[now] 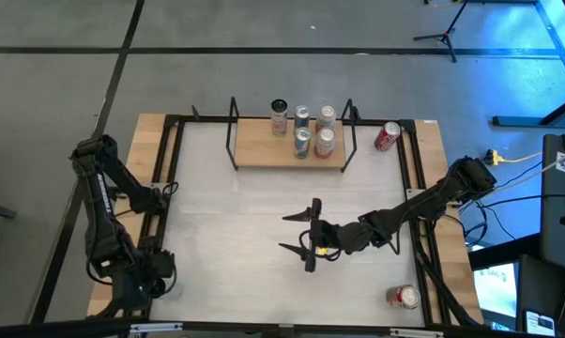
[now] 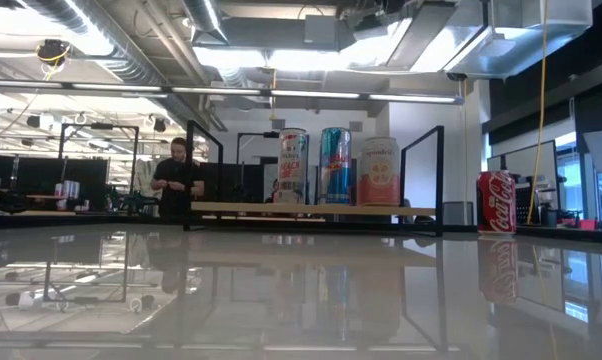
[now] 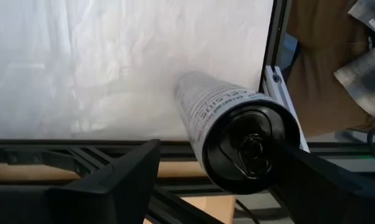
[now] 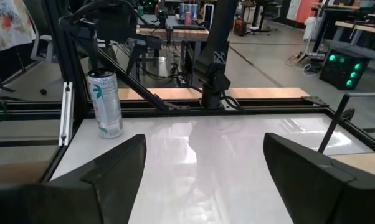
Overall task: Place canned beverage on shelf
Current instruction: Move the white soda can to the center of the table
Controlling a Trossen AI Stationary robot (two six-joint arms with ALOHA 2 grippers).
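The shelf point(image 1: 264, 150), a light-wood board with black rod uprights, stands at the table's far middle and bears several upright cans point(image 1: 302, 141), which also show in the low view point(image 2: 335, 166). A white can with a black top point(image 3: 234, 127) stands upright at the table's near left corner, and shows in the right wrist view point(image 4: 105, 102). My left gripper point(image 1: 137, 280) hangs open just above it. My right gripper point(image 1: 285, 233) is open and empty over the table's middle point(image 4: 203, 162).
A red cola can point(image 1: 388, 136) stands right of the shelf point(image 2: 496, 201). Another red can point(image 1: 404, 297) stands at the near right corner. A black frame point(image 1: 170, 188) runs round the white tabletop. A person point(image 2: 176, 180) stands in the room beyond.
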